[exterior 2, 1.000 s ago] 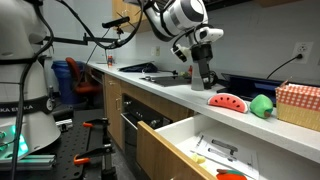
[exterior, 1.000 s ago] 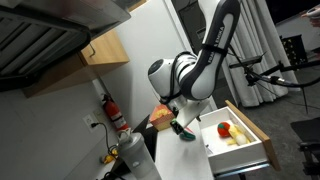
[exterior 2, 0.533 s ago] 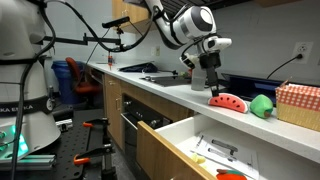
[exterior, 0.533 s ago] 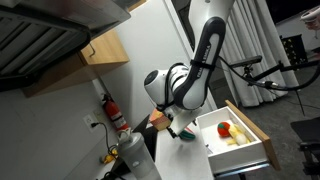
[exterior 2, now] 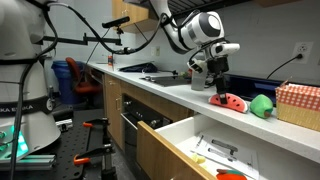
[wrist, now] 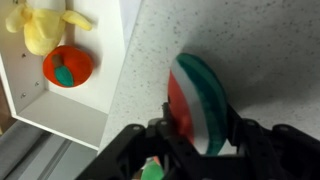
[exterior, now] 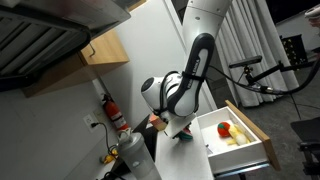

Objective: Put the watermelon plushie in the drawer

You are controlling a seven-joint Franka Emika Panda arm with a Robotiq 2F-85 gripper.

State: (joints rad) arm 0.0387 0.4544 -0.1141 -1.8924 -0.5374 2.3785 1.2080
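Note:
The watermelon plushie (exterior 2: pixel 229 101), a red slice with a green rind, rests on the speckled counter. My gripper (exterior 2: pixel 218 88) stands at a tilt over it. In the wrist view the plushie (wrist: pixel 198 92) stands on edge between the two black fingers, and my gripper (wrist: pixel 203 128) is closing on it from both sides. The drawer (exterior 2: pixel 152 136) is pulled out below the counter edge, white inside with a light wood front. In the wrist view the drawer (wrist: pixel 35 95) lies beside the plushie, past the counter's edge. It is also in an exterior view, the drawer (exterior: pixel 256 127) beside the arm.
A red fruit toy (wrist: pixel 68 65) and a yellow soft toy (wrist: pixel 40 28) lie in the drawer. On the counter beyond the plushie sit a green round item (exterior 2: pixel 262 104) and a red-checked basket (exterior 2: pixel 299 106). A fire extinguisher (exterior: pixel 117 113) hangs on the wall.
My gripper has travelled along the counter to the plushie, come down over it, and its jaws are closing from wide open onto the slice.

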